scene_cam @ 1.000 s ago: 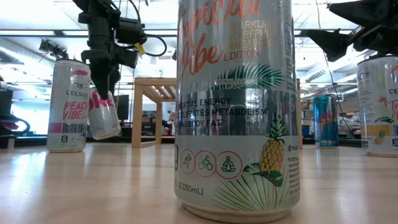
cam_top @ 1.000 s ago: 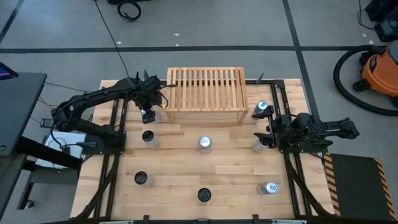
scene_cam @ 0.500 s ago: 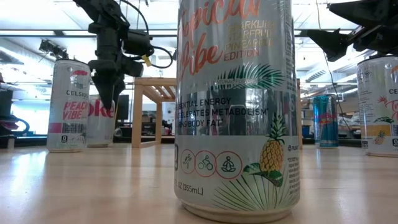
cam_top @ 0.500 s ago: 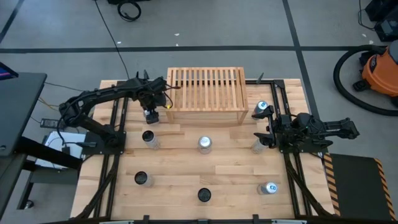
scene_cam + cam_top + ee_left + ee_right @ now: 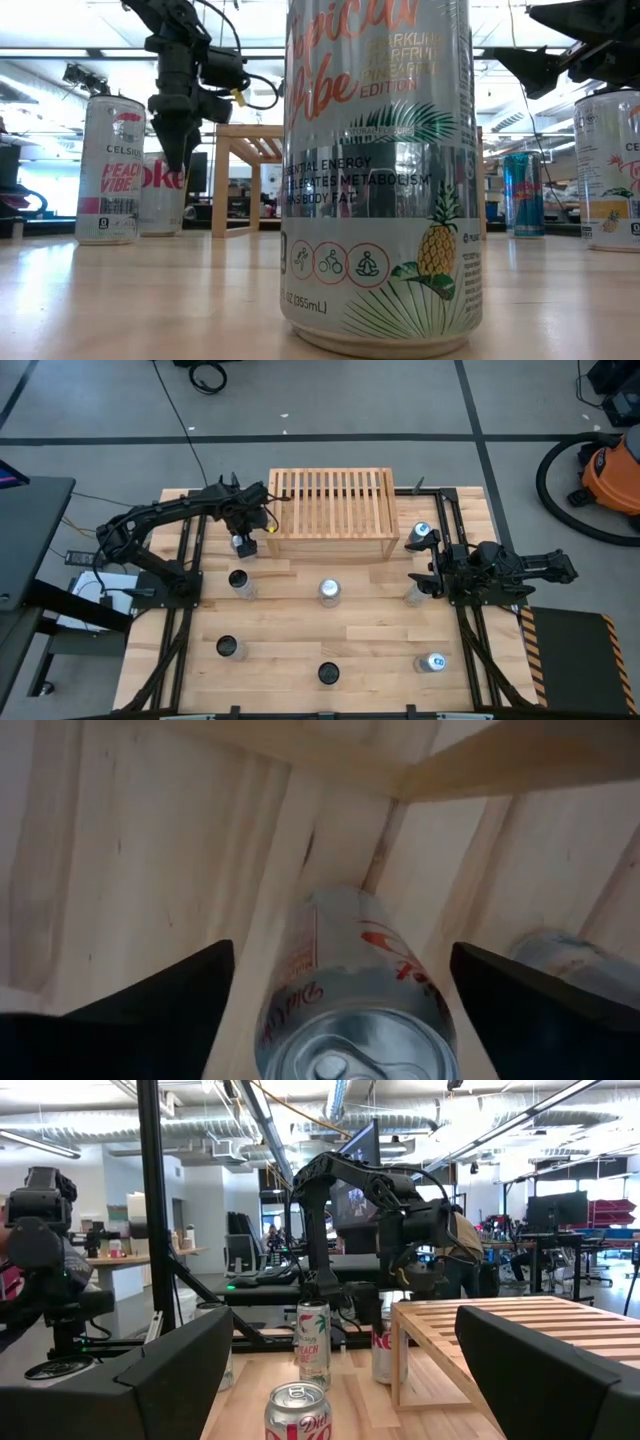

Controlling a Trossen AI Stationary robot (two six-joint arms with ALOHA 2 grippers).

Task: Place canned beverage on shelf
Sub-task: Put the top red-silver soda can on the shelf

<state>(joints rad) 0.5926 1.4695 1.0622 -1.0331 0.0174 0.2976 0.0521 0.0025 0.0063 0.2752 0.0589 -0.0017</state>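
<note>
The light-wood slatted shelf (image 5: 330, 510) stands at the table's far middle. A silver and red can (image 5: 240, 544) stands upright on its base on the tabletop, just off the shelf's left side; it also shows in the low view (image 5: 160, 195) and the left wrist view (image 5: 350, 990). My left gripper (image 5: 241, 530) points down above this can, open, its fingers (image 5: 170, 995) standing wide on either side of the can top without touching it. My right gripper (image 5: 428, 575) waits at the table's right, open, with a can (image 5: 296, 1415) standing in front of it.
Several other cans stand about the table: one at the near middle, which fills the low view (image 5: 380, 170), others at the left (image 5: 240, 582), the near left (image 5: 228, 648), the centre, the near right (image 5: 432, 662) and by the shelf's right end (image 5: 421, 535).
My left gripper has carried the silver and red can, tilted and clear of the table, toward the far edge and the shelf's left side and lowered it. The can now stands upright on the tabletop, and the gripper has opened above it.
</note>
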